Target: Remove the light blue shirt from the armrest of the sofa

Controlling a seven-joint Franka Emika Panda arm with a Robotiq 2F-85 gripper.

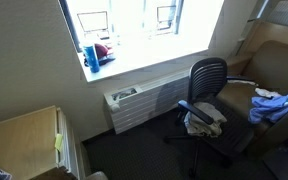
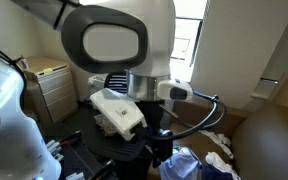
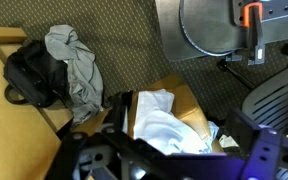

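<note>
The hand (image 3: 174, 160) hangs with fingers apart and empty, so the step looks like the approach before any grasp. Just below it in the wrist view, the light blue shirt (image 3: 162, 125) lies crumpled on the brown armrest (image 3: 189, 98), reaching its near edge, untouched. Next, I judge, comes a straight descent, a pinch on a thick fold, then a lift clear of the armrest's edges.
</note>
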